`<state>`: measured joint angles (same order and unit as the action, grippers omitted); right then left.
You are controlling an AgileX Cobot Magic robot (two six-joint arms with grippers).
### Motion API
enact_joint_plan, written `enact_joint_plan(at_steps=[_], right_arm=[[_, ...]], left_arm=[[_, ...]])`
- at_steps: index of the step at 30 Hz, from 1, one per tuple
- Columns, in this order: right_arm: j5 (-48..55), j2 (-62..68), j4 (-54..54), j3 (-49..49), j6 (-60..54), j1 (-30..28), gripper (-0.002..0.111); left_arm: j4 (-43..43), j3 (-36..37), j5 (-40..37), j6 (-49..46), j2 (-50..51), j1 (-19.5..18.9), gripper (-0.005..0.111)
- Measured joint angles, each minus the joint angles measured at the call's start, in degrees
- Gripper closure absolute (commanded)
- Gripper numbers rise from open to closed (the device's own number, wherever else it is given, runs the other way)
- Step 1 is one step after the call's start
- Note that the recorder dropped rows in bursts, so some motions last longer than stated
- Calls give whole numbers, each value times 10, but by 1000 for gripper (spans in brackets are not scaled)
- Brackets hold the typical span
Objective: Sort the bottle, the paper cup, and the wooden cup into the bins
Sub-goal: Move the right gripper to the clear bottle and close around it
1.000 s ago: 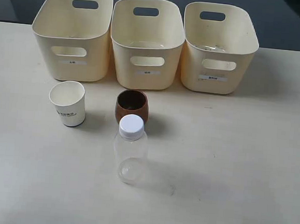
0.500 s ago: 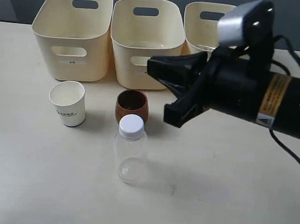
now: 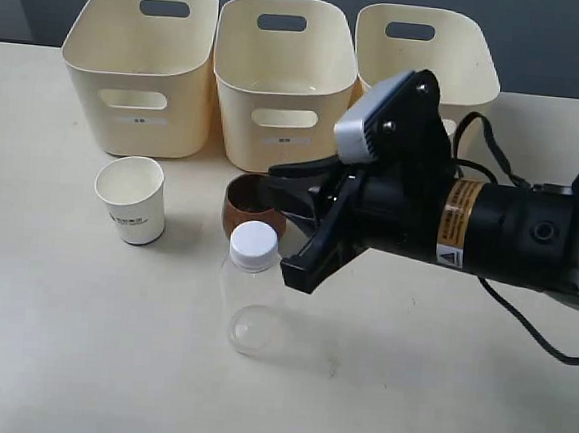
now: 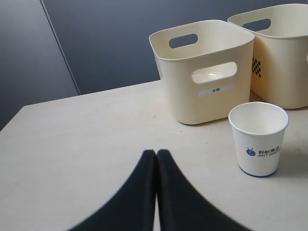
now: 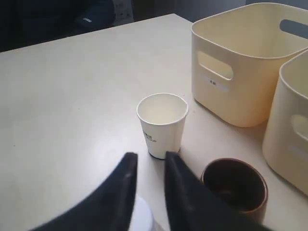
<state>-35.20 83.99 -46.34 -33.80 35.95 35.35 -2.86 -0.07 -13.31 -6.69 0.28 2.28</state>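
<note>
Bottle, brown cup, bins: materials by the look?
Bottle: clear glossy plastic, table visible through it, white cap. Wooden cup: reddish-brown, probably wood, grain not discernible. Bins: cream plastic, smooth matte, moulded rounded corners and handle cut-outs.

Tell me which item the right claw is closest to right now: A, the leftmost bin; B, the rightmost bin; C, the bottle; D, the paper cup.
C: in the exterior view the right claw, open, hangs just beside the white cap of the bottle, while the paper cup stands apart to the side.
</note>
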Motion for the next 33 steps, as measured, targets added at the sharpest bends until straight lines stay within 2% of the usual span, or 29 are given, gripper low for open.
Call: enact_joint_plan(at_steps=[2,3,5,10,18,33], right_arm=[[-18,6,1,0,0,0,41],[-26,8,1,0,0,0,36],[-34,12,1,0,1,1,40],[-35,24,0,0,2,2,59],[-37,52,-16,0,5,2,43],[-50,95,-17,0,3,2,43]], left_arm=[[0,0,0,0,0,0,107],[0,0,0,0,0,0,107],[0,0,0,0,0,0,107],[0,0,0,0,0,0,107],[0,0,0,0,0,0,107],[0,0,0,0,0,0,107]])
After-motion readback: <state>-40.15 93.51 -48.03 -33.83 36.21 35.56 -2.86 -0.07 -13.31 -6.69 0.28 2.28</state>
